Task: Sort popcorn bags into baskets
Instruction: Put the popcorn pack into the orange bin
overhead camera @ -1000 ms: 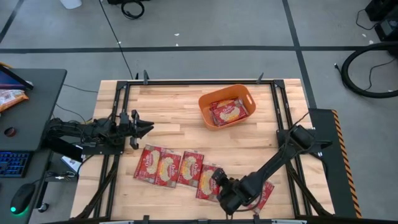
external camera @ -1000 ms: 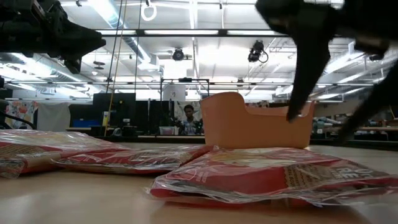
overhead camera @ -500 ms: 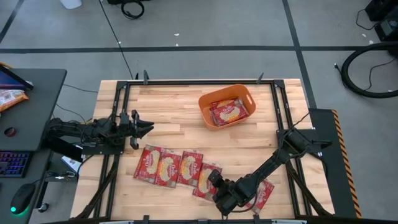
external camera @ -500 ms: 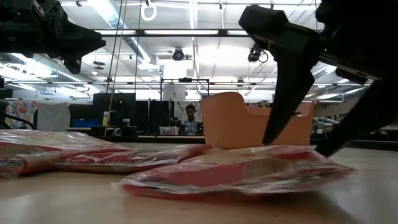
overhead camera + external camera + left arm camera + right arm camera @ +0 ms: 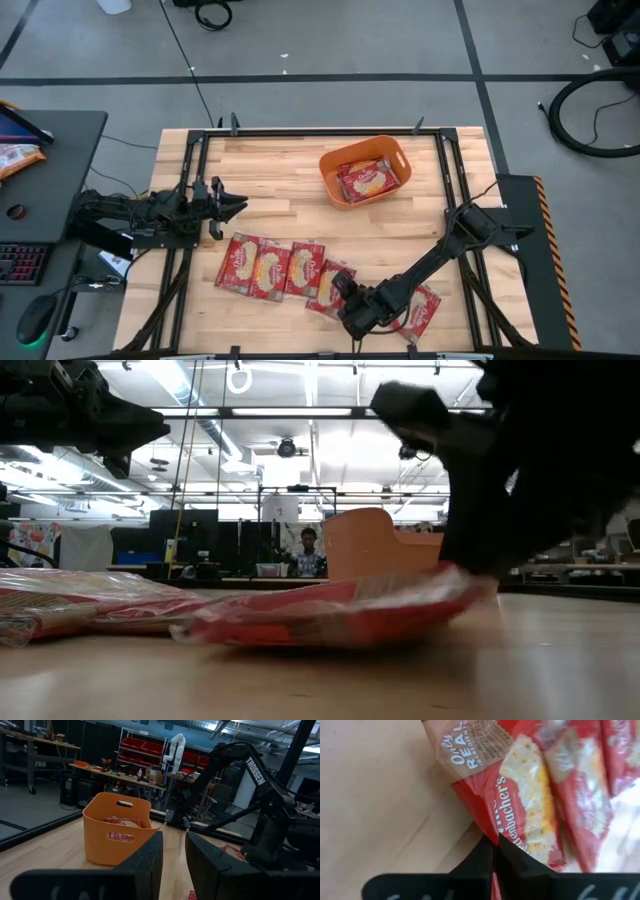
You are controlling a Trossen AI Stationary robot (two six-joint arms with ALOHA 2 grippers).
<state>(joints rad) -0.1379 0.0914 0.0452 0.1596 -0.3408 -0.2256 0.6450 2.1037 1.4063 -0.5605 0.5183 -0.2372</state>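
High view: the orange tub [image 5: 365,171] sits toward the far right part of the wooden tabletop [image 5: 280,190], with popcorn bags [image 5: 367,178] inside it. A row of red popcorn bags [image 5: 270,268] lies along the near edge, overlapping one another. The right gripper [image 5: 345,303] is down at the right end of that row, over the end packet [image 5: 330,288]; another bag [image 5: 420,312] lies just beyond the arm, toward the near right corner. The left gripper [image 5: 232,206] hangs near the left edge, apart from the row.

Low view: the end packet [image 5: 330,615] is tilted, its right side raised off the tabletop under the dark right arm. The tub [image 5: 385,555] stands behind it.

Left wrist view: the left gripper's [image 5: 172,862] jaws stand narrowly apart with nothing between them. The tub [image 5: 117,834] is ahead, and the other arm is to its side.

Right wrist view: the right gripper's [image 5: 494,851] jaws are pressed together on the edge of the end packet [image 5: 520,805], pinching its red foil.
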